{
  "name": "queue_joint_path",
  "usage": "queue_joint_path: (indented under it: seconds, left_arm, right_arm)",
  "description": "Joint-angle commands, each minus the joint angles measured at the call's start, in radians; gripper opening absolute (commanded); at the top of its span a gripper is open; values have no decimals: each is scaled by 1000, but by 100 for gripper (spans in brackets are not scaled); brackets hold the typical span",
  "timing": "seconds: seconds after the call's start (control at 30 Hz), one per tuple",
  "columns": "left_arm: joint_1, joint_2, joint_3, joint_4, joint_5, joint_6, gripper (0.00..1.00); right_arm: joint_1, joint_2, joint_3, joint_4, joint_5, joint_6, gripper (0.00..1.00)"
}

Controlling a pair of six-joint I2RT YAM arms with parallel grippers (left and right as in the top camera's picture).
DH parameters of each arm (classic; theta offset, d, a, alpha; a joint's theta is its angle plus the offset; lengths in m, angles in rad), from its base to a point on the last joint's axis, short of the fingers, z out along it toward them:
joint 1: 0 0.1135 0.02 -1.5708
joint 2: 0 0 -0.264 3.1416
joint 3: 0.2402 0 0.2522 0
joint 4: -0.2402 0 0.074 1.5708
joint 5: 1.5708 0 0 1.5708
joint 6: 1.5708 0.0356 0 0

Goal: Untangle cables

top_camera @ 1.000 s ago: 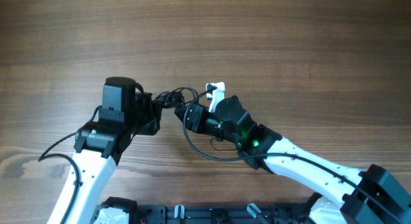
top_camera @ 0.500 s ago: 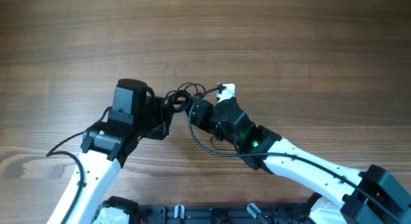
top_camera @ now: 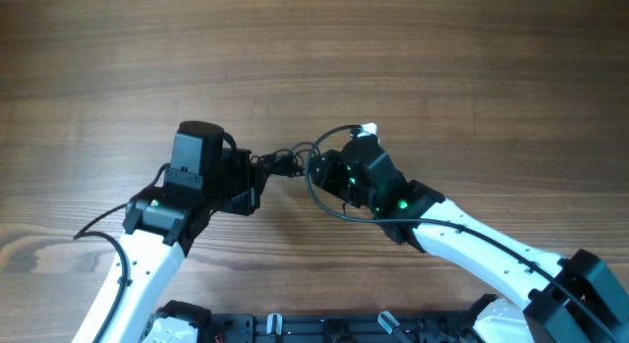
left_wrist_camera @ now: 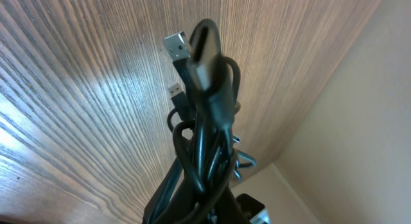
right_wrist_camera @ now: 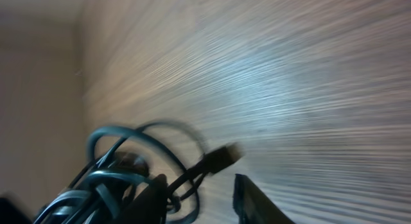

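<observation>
The left gripper [top_camera: 259, 172] is clamping the tangled thin black cables [top_camera: 283, 163]; the right gripper [top_camera: 316, 173] is standing partly open.

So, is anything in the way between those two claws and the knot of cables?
Nothing visible. The cables sit directly between the left claw and the right claw, over the wooden table. The left claw is already shut on the bunch; whether the right claw grips it is unclear.

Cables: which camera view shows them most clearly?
Left wrist: the cables are close and sharp, with two metal plugs visible. Overhead shows only a small dark knot; right wrist shows blurred loops.
</observation>
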Motion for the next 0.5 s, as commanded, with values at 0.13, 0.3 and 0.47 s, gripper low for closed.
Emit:
queue_joint_path:
  seconds: [0.13, 0.3, 0.47]
  left_arm:
    - [17, -14, 9, 6, -105, 4, 4]
    - [62, -14, 9, 6, -134, 5, 4]
    - [61, -14, 9, 6, -86, -32, 4]
  right_arm:
    - [-4, 9, -8, 51, -278, -43, 57]
    - [-4, 9, -8, 34, -267, -53, 60]
    - [3, 10, -8, 88, -257, -58, 59]
